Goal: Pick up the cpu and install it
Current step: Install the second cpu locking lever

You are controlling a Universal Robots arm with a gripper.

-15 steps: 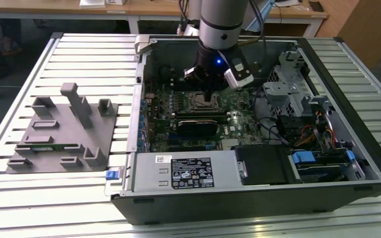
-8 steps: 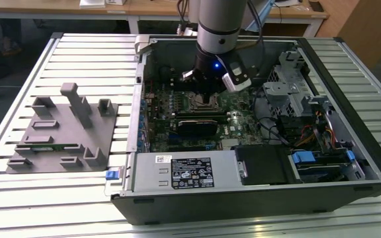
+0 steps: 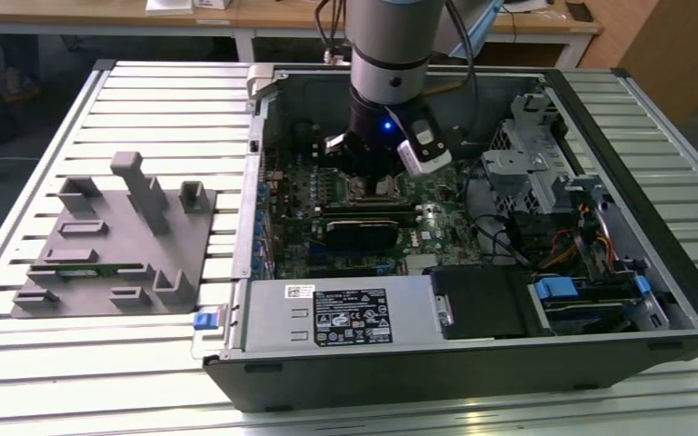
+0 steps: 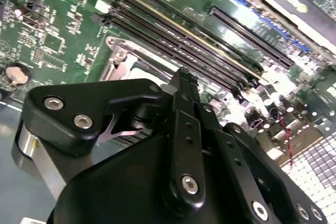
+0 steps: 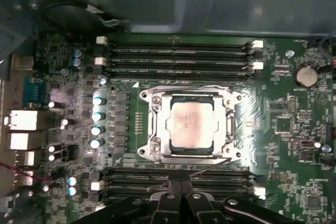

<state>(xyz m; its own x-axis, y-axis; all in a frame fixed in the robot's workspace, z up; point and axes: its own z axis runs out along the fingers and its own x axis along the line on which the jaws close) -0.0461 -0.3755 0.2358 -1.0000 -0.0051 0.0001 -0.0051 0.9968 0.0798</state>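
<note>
Gripper (image 5: 181, 192) fingers press together with nothing between them, poised over the motherboard (image 5: 294, 129) inside an open computer case (image 3: 676, 300) that lies on its side on a slatted metal table (image 3: 106, 363). In the first wrist view the cpu (image 5: 191, 124) sits flat in its socket (image 5: 149, 124), its pale metal top facing up inside the metal frame, with the closed fingertips just clear of the socket's edge and over a bank of memory slots (image 5: 178, 174). A second bank of slots (image 5: 178, 56) runs along the socket's far side. In the second wrist view the black fingers (image 4: 185, 129) meet in a single closed line above the socket's corner, with long dark slots beyond.

The exterior view shows the arm (image 3: 388, 54) reaching down into the case near its middle. Within the case, a grey power supply (image 3: 337, 313) occupies the near corner, a black drive bay (image 3: 483, 304) lies beside it, and metal drive cages with cables (image 3: 543, 163) fill the exterior view's right side. On the table at the exterior view's left stands a grey holder tray (image 3: 106, 245) with upright blocks, well apart from the gripper.
</note>
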